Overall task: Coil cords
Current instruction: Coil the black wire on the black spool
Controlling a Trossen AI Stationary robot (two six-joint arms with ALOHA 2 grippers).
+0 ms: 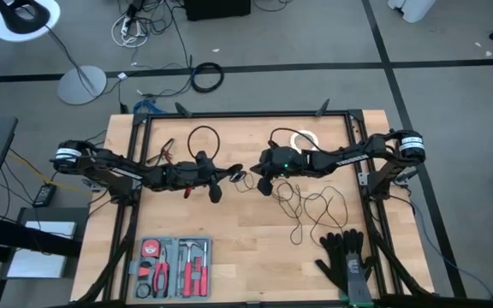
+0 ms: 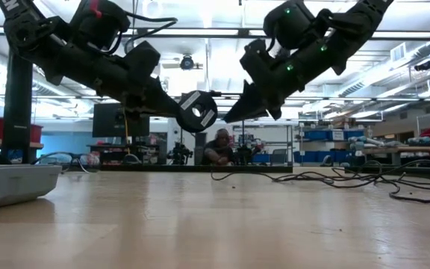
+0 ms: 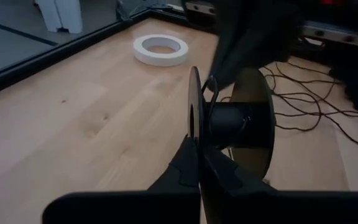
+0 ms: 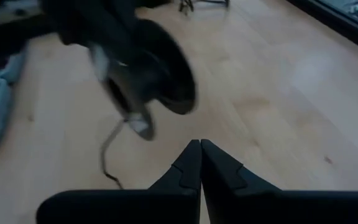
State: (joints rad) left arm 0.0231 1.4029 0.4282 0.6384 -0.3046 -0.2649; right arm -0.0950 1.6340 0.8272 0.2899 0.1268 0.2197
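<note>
A small round black puck [image 3: 232, 118], shaped like a spool with two discs, is held up over the middle of the table by my left gripper [image 3: 199, 146], which is shut on it. It also shows in the low view [image 2: 198, 110]. The thin black cord [image 1: 315, 205] lies in loose loops on the table's right half, and a short length [image 4: 112, 146] hangs below the puck. My right gripper [image 4: 201, 144] is shut and stands just to the right of the puck [image 1: 245, 174]. Nothing shows between its fingers. My left gripper pinches the rim of the puck's thin disc [image 3: 193, 127] between its two fingers, coming nearly level from the table's left. The puck stands on edge, lifted clear of the table.
A white tape ring [image 1: 305, 139] lies at the far right. The black loop [image 1: 202, 137] at the far middle is my left arm's own cable. A tool tray [image 1: 174, 265] sits at the near left, and black gloves [image 1: 345, 261] lie at the near right. Bare wood lies at the near middle.
</note>
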